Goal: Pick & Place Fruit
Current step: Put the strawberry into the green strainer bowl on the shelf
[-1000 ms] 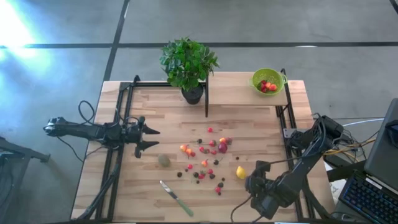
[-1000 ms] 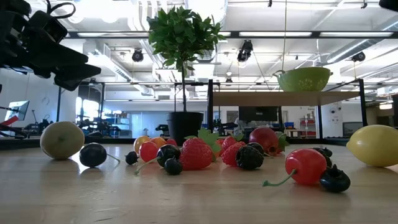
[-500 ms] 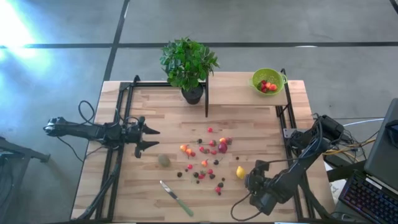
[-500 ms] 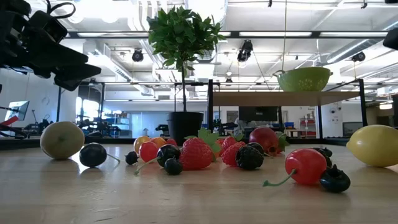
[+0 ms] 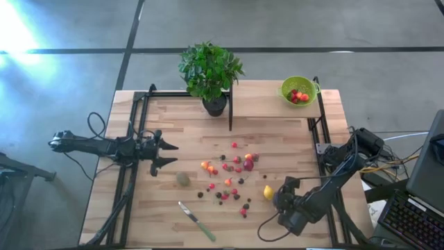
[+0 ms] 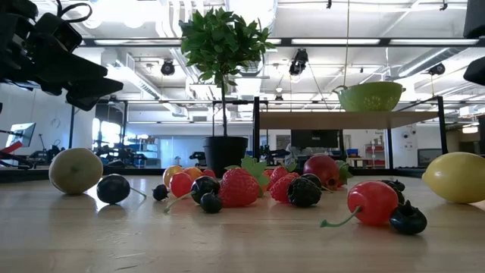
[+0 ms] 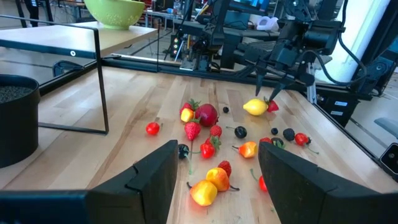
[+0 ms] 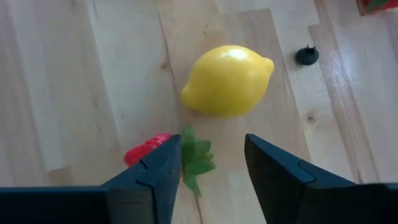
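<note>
Many tiny toy fruits (image 5: pixel 232 173) lie scattered on the wooden table: red and orange berries, dark berries, a yellow lemon (image 5: pixel 268 192) and a dull-green ball (image 5: pixel 182 178). My right gripper (image 5: pixel 279 201) stands open, pointing steeply down just above the table beside the lemon (image 8: pixel 227 79). A red strawberry (image 8: pixel 148 153) lies under it, half hidden by one finger, its green leaves (image 8: pixel 196 160) in the gap. The left wrist view shows that strawberry (image 7: pixel 272 106) just below the fingertips. My left gripper (image 5: pixel 166 154) waits open at the table's left side.
A lime-green bowl (image 5: pixel 298 90) with a few red fruits stands on a raised shelf at the far right. A potted plant (image 5: pixel 210 73) stands at the far middle. A green-handled knife (image 5: pixel 196 221) lies near the front edge. Black frame rails (image 5: pixel 133 173) run along both sides.
My right gripper has come down toward the table and a little toward the lemon; in the low view its arm has dropped into the top right corner. No fruit has moved.
</note>
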Action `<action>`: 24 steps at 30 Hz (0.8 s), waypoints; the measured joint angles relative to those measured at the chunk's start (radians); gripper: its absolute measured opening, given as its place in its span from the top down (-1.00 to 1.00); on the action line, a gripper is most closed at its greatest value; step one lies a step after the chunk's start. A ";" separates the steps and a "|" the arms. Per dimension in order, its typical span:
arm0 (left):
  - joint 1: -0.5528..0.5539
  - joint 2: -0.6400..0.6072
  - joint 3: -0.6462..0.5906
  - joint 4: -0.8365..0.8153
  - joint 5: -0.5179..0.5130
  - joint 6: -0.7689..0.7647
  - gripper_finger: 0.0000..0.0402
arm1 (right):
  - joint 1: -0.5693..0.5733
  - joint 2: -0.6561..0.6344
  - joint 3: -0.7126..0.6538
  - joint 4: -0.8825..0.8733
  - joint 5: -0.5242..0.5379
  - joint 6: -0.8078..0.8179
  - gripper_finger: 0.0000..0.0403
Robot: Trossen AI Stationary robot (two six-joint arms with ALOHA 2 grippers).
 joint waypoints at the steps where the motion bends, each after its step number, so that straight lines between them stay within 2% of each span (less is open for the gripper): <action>1: 0.000 0.000 0.000 0.000 0.000 0.000 -0.14 | -0.001 0.000 -0.003 0.001 -0.004 -0.003 0.20; 5: 0.000 0.000 0.000 0.000 0.000 0.000 -0.14 | -0.001 0.001 -0.003 0.003 -0.023 -0.011 0.42; 12: 0.000 0.000 0.000 0.000 0.000 0.000 -0.14 | -0.001 0.001 -0.003 0.006 -0.061 -0.036 0.91; 24: 0.000 0.000 0.000 0.000 0.000 0.000 -0.14 | 0.000 -0.002 0.000 0.007 -0.059 -0.064 0.96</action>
